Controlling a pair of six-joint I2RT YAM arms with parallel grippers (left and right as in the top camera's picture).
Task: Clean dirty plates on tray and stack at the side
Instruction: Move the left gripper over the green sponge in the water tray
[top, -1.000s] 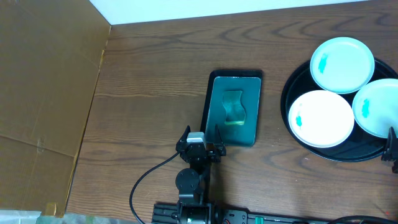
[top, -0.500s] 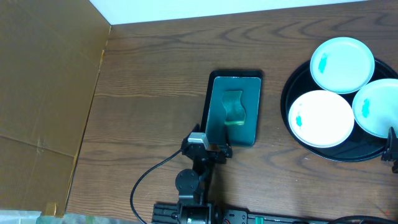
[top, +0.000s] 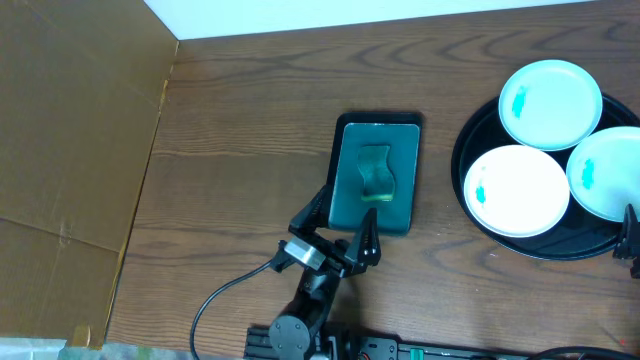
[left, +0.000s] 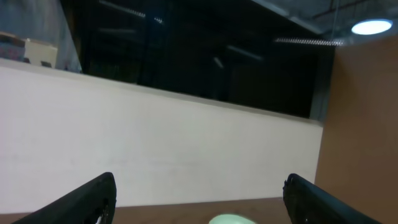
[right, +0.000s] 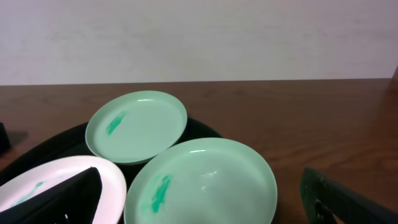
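While the three plates (top: 516, 190) lie unmoved and unwiped in the black tray (top: 478, 128) at the right end of the desk (top: 250, 150), each with its blue-green smear, the left gripper (top: 348, 208) has swung in the last second from just below the corner of the small green tray (top: 403, 150) up over that tray's near edge, tilting as it comes. Its fingers stand wide apart over the lower left part of the small tray, and the sponge (top: 375, 172) lies just beyond them, not yet touched. I read this as the reach for the cleaning tool, so the task is at its very start: nothing is wiped and nothing is stacked at the side. The right gripper (right: 199, 186) has not stirred; it waits at the black tray's near rim with its fingers spread and nothing between them. Only the overhead view shows how the left gripper stands to the sponge. The left wrist view points up at a pale wall and a dark window, with a sliver of something pale green at its bottom edge, too little to name. The right wrist view gives what the overhead cannot: a low look across the plates, where the smears show as thin streaks and the nearest plate's rim crowds the one behind, touching it or just short of it.
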